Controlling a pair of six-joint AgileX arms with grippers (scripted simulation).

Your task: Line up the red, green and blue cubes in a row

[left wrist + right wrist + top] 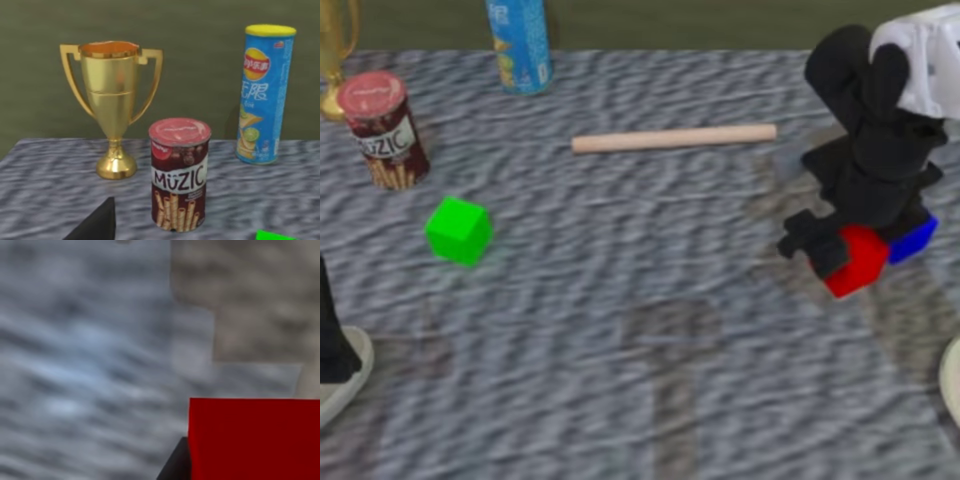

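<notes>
The red cube (858, 264) sits at the table's right side, and my right gripper (855, 246) is shut on it from above. One dark finger (175, 467) presses against the side of the red cube (255, 440) in the right wrist view. The blue cube (914, 238) lies just to the right of the red one, touching or nearly so, and the right arm hides most of it. Far to the left, the green cube (459, 230) rests alone on the cloth; a corner of this green cube (272, 236) shows in the left wrist view. My left gripper (330, 330) is parked at the left edge, open, with one finger (100, 222) in sight.
A wooden rod (673, 138) lies across the back middle. At the back left stand a dark red Muzic can (386, 130), a blue chip tube (520, 45) and a gold trophy (335, 60). The grey cloth covers the table (640, 380).
</notes>
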